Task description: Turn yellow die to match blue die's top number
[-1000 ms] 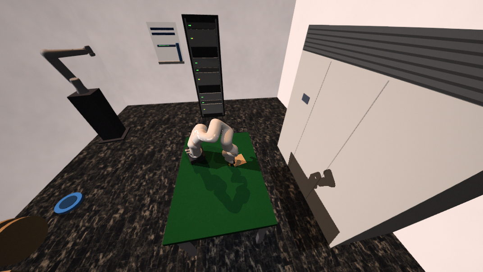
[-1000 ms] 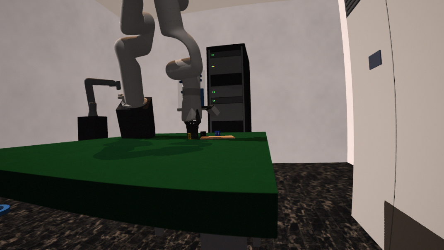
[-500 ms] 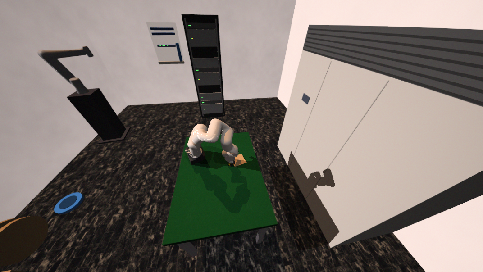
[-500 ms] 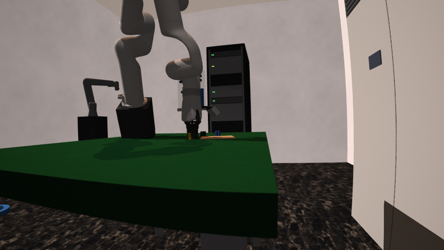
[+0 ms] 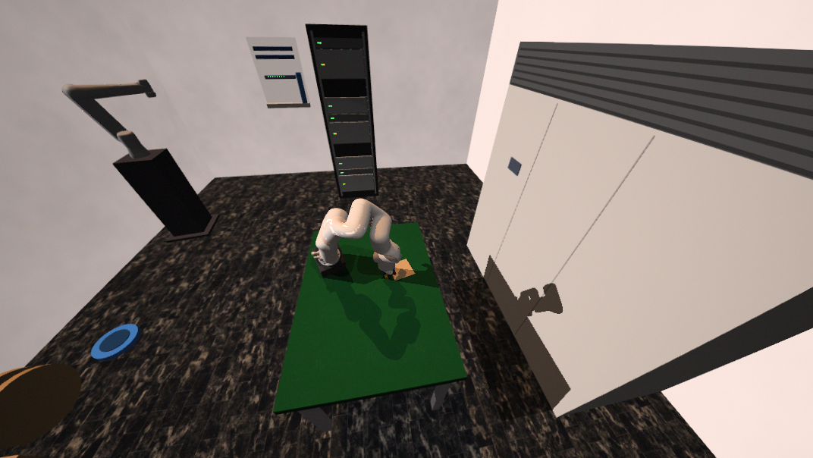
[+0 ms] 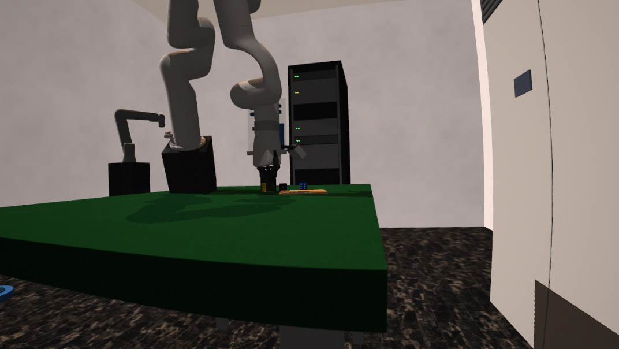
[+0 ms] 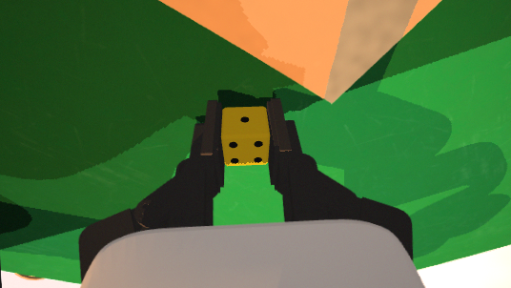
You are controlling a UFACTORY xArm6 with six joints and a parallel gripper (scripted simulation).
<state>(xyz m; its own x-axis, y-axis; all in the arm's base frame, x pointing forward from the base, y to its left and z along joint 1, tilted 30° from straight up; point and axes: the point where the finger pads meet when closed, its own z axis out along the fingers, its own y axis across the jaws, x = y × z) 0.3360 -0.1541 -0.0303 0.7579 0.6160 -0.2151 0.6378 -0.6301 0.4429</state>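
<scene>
The yellow die (image 7: pixel 244 135) is held just above the green table top just off a corner of the orange mat (image 7: pixel 305 38). My gripper (image 7: pixel 244 118) is shut on the yellow die, one finger pressed on each side. In the wrist view the die shows a face with four pips and a face with one pip. In the exterior view the gripper (image 6: pixel 267 184) stands upright at the table, with the yellow die (image 6: pixel 263 187) at its tips. The blue die (image 6: pixel 303 185) lies behind the mat (image 6: pixel 303 191). Its top face cannot be read.
A black die (image 6: pixel 283 186) lies between the gripper and the blue die, near the mat's edge. The arm's black base (image 6: pixel 189 164) stands on the table to the left. A large cabinet (image 5: pixel 626 227) stands beside the table.
</scene>
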